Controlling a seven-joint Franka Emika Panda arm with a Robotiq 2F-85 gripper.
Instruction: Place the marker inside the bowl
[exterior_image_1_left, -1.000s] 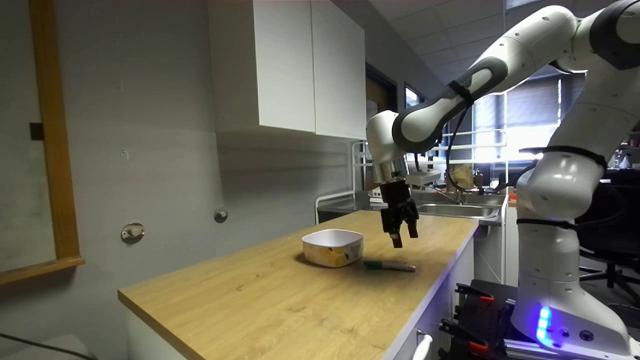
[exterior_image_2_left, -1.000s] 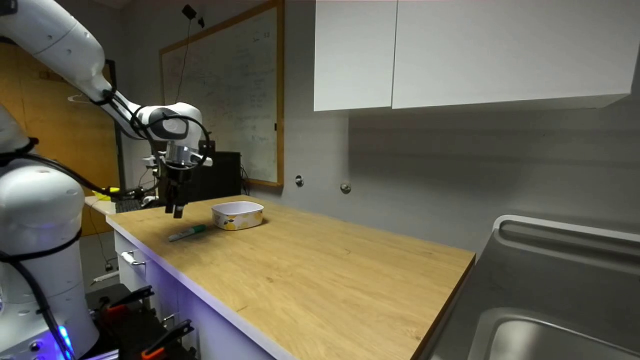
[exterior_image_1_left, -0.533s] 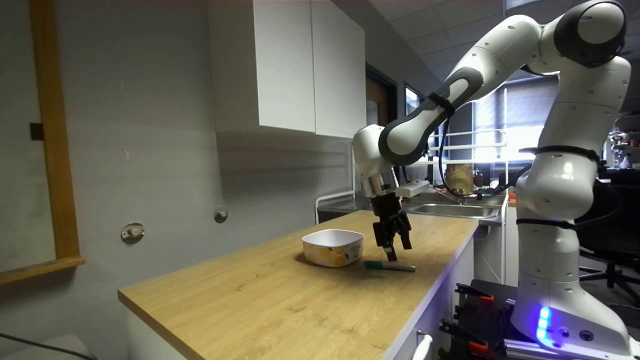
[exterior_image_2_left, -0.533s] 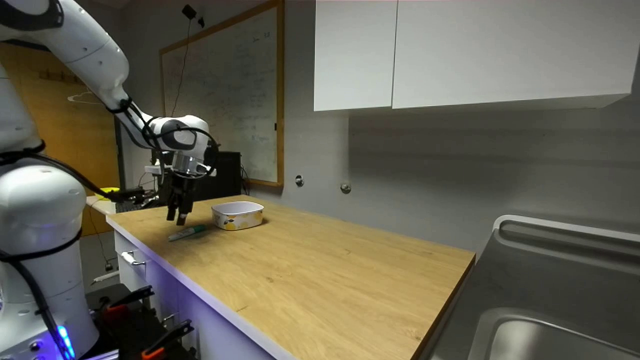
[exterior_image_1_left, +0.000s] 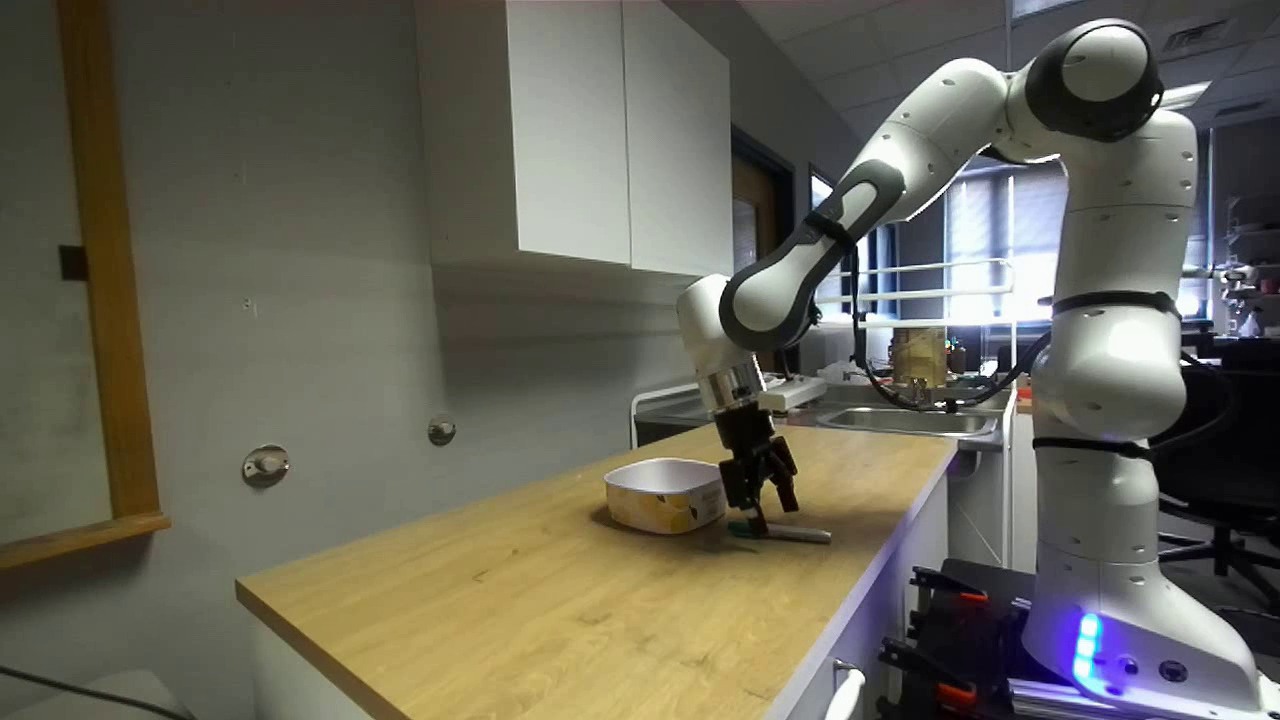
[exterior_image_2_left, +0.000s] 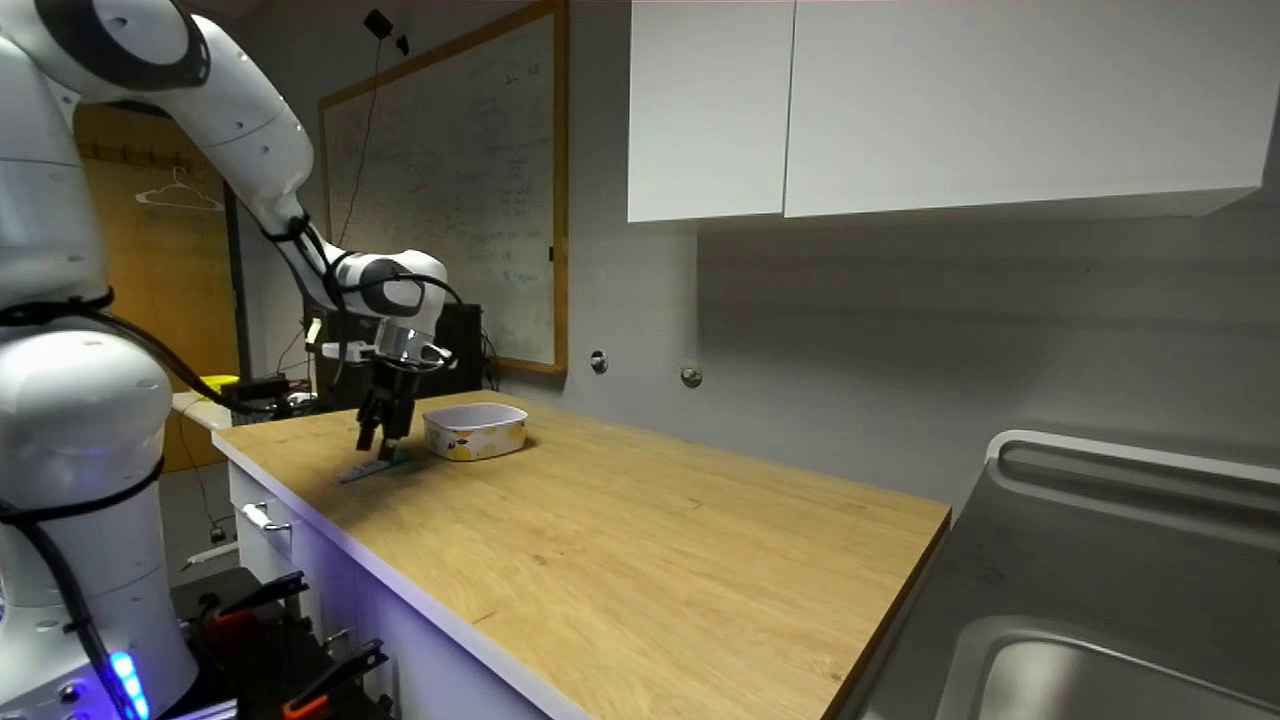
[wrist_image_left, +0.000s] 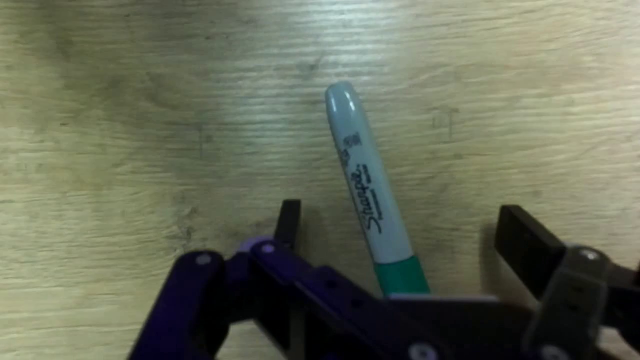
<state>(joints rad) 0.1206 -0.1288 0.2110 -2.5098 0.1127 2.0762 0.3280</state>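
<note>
Gripper (wrist_image_left: 400, 210) lowered, partly hiding cap (wrist_image_left: 401, 275) of marker (wrist_image_left: 371, 187).

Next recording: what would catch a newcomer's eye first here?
Probably the big white robot arm, bent over the wooden counter in both exterior views. In the wrist view, its open gripper straddles a grey, green-capped marker lying on that counter. A yellow-patterned bowl sits beside the marker.

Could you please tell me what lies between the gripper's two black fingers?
In the wrist view, a slim, grey, green-capped marker lies between the black fingers, touching neither.
</note>
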